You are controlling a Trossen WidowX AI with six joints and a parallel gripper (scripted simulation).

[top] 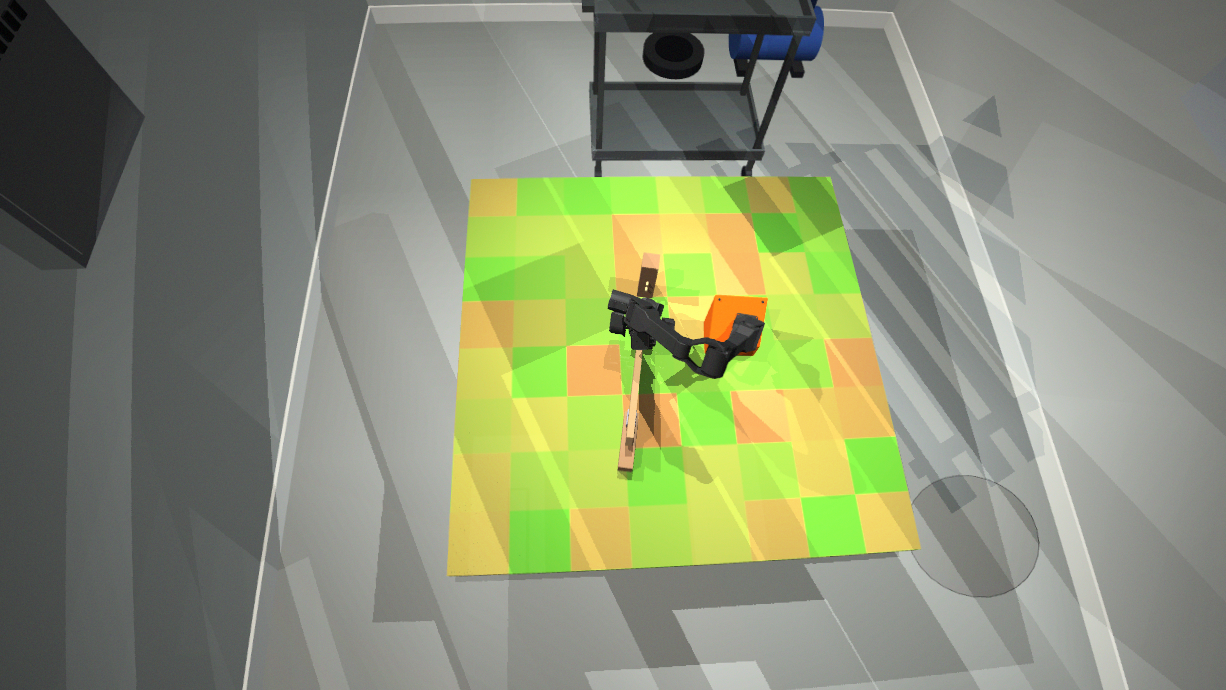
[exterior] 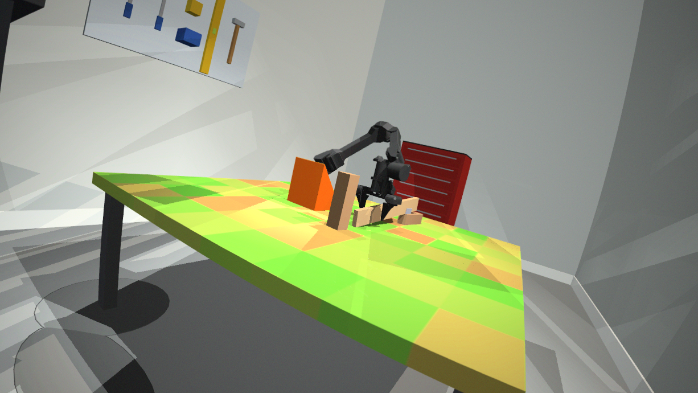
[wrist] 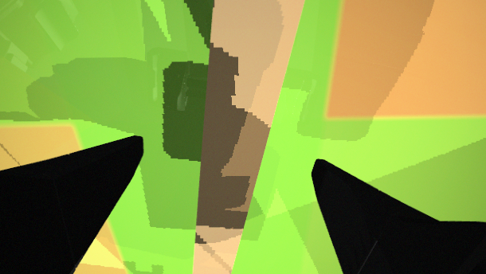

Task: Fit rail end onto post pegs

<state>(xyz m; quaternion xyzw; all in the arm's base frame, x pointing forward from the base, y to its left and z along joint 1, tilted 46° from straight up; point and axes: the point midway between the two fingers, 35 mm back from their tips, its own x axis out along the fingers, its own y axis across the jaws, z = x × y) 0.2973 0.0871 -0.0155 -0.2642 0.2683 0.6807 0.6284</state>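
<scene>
The wooden rail (top: 635, 385) (exterior: 406, 207) (wrist: 251, 32) slopes down from the bracket (exterior: 409, 211) on the low footboard block (top: 625, 468) (exterior: 411, 219) to the table, its near end low in front of the post. The upright post (top: 651, 260) (exterior: 343, 200) stands beyond that end; two small light pegs (top: 647, 285) show on its rail-facing side. My gripper (exterior: 373, 213) (wrist: 230, 155) points down over the near part of the rail, open, one finger on each side, touching neither side in the wrist view. The arm hides the rail's near end in the top view.
An orange block (top: 724, 312) (exterior: 307, 185) stands beside the post and rail, at the arm's base. The arm reaches from it over the rail. The table (top: 540, 540) (exterior: 292, 239) has a patchwork top. A dark cart (top: 677, 128) and a red cabinet (exterior: 434, 180) stand off the table.
</scene>
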